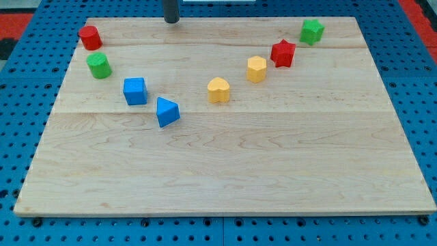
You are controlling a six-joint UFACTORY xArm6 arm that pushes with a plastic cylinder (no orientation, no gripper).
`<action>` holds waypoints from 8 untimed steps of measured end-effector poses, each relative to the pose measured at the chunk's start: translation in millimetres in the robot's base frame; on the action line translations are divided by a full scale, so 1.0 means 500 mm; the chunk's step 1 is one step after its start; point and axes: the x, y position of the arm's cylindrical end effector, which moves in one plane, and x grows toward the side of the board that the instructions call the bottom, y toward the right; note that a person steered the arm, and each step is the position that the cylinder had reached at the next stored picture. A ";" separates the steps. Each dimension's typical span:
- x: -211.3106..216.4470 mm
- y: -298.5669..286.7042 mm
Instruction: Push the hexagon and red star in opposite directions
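Observation:
The yellow hexagon (257,69) sits on the wooden board in the upper right part of the view. The red star (283,53) lies just up and to the right of it, with a small gap between them. My tip (171,20) is at the view's top edge, left of centre, far from both blocks and touching none.
A green block (312,31) lies up and right of the red star. A yellow heart (218,90) lies left of the hexagon. A blue cube (135,91) and blue triangular block (167,112) sit left of centre. A red cylinder (89,37) and green cylinder (99,65) are at upper left.

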 end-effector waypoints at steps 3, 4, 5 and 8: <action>0.026 -0.009; 0.029 -0.007; 0.021 0.016; 0.156 0.287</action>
